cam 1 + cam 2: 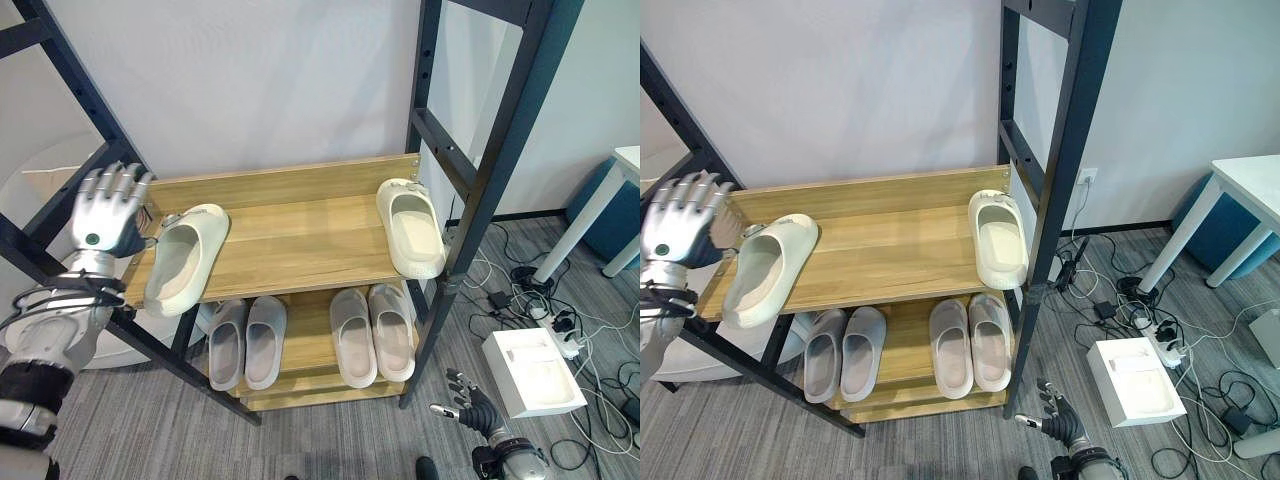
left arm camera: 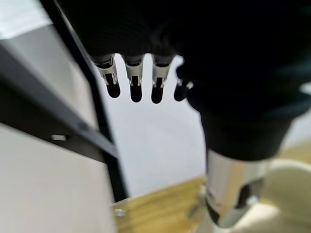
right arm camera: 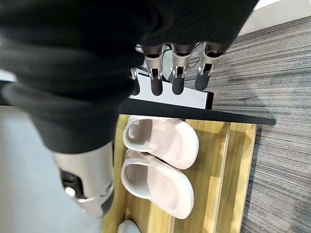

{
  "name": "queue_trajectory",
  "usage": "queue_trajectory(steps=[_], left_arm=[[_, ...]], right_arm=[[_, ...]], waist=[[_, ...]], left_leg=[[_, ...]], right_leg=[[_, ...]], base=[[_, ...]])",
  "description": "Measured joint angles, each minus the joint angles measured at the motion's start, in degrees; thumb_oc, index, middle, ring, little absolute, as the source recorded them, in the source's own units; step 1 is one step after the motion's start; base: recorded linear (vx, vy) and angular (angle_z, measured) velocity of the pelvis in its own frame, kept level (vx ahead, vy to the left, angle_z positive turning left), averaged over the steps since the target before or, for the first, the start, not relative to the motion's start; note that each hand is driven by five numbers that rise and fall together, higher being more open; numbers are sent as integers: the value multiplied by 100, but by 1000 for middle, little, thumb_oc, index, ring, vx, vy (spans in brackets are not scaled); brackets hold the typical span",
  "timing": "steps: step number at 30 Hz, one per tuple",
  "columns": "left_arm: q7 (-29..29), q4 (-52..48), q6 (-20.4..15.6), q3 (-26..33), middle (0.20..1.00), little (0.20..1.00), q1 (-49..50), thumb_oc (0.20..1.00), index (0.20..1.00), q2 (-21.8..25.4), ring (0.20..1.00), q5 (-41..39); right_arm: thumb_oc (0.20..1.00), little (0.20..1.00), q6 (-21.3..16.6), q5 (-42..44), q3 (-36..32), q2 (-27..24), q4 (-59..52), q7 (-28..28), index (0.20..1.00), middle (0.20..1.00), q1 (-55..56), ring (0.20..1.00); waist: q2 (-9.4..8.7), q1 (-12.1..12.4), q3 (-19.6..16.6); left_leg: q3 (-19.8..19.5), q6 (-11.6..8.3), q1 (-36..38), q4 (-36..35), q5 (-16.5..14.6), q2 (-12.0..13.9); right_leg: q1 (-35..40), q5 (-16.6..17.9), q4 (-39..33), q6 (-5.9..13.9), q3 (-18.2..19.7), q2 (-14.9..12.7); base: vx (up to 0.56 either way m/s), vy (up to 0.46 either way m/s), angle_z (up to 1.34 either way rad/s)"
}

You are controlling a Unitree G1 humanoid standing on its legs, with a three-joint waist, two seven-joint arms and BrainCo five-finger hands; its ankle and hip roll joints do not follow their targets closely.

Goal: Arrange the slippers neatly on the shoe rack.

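Grey carpet (image 1: 330, 440) covers the floor around a shoe rack (image 1: 290, 250) of black metal posts and wooden shelves, which stands against a white wall (image 1: 250, 80).

Nearest, to the right of the rack's front post, the right hand (image 1: 470, 405) hangs well above the carpet with its fingers (image 3: 177, 73) straight and spread, holding nothing. On the floor a little further right of the rack lies a white box (image 1: 530, 372) beside a power strip (image 1: 565, 340) and a tangle of cables (image 1: 520, 280).

On the rack's lower shelf (image 1: 300, 375) two pairs of slippers stand side by side with heels toward the front: a grey pair (image 1: 245, 340) to the left and a pinkish pair (image 1: 373, 333) to the right, the slippers within each pair touching or nearly so.

On the upper shelf (image 1: 300, 240) two cream slippers lie well apart. The left cream slipper (image 1: 185, 258) sits at the rack's left end, angled, its heel part hanging over the shelf's front edge. The right cream slipper (image 1: 410, 226) sits at the right end beside the rear post, also reaching the front edge.

At the rack's left side, level with the upper shelf, the left hand (image 1: 105, 215) is raised with fingers straight and fanned apart, empty, just beside the left cream slipper's toe; whether it touches it I cannot tell.
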Motion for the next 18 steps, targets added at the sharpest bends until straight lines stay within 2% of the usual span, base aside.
queue_trajectory(steps=[2, 4, 6, 7, 8, 12, 16, 18], left_arm=[[-240, 734, 57, -1649, 1000, 1000, -1232, 1000, 1000, 341, 1000, 331], [-342, 691, 50, -1575, 1000, 1000, -1328, 1000, 1000, 392, 1000, 556], [-397, 719, 50, -1635, 1000, 1000, -1363, 1000, 1000, 381, 1000, 632], [-479, 737, 50, -1665, 799, 799, -1394, 799, 799, 381, 799, 633], [-534, 854, 49, -1673, 200, 200, -1449, 200, 200, 291, 200, 630], [-739, 1073, 39, -1690, 200, 200, -1466, 200, 200, 151, 200, 622], [-721, 767, 40, -1599, 200, 200, -1404, 200, 200, 81, 200, 612], [-739, 684, 43, -1349, 200, 200, -1299, 200, 200, -39, 200, 602]], right_arm=[[1000, 1000, -4, 17, 63, -98, -8, 46, 1000, 1000, 11, 1000], [1000, 1000, -12, 122, -8, -92, -14, 43, 1000, 1000, -8, 1000], [1000, 1000, -13, 202, -19, -107, -14, 45, 1000, 1000, 66, 1000], [1000, 1000, -12, 226, -32, -106, -13, 45, 1000, 1000, 108, 1000], [1000, 1000, -12, 259, -42, -112, -15, 45, 1000, 1000, 118, 1000], [1000, 1000, -13, 334, -55, -122, -54, 45, 1000, 1000, 77, 1000], [1000, 1000, -12, 336, -85, -123, -50, 45, 1000, 1000, 78, 1000], [1000, 1000, -10, 336, -135, -122, -64, 42, 1000, 1000, 48, 1000]], waist=[[-2, -16, -22], [51, -297, -42], [69, -389, -31], [81, -381, -24], [91, -403, -17], [115, -351, 111], [73, -307, 144], [68, -295, 146]], left_leg=[[12, -10, -29, 0, -6, 0], [35, -47, -69, 0, 60, -5], [65, -52, -69, 2, 64, -4], [97, -51, -68, 1, 63, -7], [170, -50, -62, 1, 53, -2], [185, -60, -71, 0, 5, 10], [177, -48, -71, 0, -3, 13], [165, -36, -54, 0, 13, 10]], right_leg=[[-49, -59, 0, -73, 14, -2], [-124, 32, 2, -6, 70, 18], [-152, 32, 2, -5, 91, 26], [-160, 31, 2, -5, 107, 22], [-173, 29, 0, -2, 136, 21], [-215, 12, 1, 35, 211, 22], [-212, 13, 1, 36, 208, 24], [-180, 35, 1, 7, 193, 21]], base=[[11, -2, -8], [13, -6, -18], [7, 1, -9], [8, 0, -9], [7, -5, -9], [2, -7, -7], [0, 0, 0], [-1, -4, 2]])
